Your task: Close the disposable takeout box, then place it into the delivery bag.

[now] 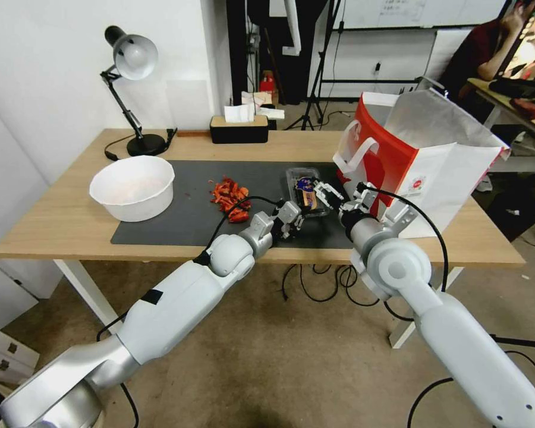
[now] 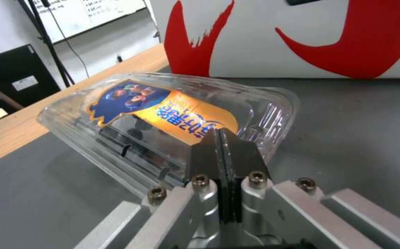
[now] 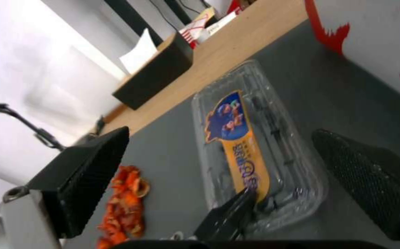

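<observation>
The left pincer, nearest the robot, has its fingers pressed together against the near edge of the takeout box, whose lid lies down; whether it has latched cannot be told. The right pincer hovers over the box with fingers spread wide. The box lies on the grey mat. At its three o'clock stands the delivery bag, mouth open. Farther off at nine o'clock sit red scraps and a white bowl.
</observation>
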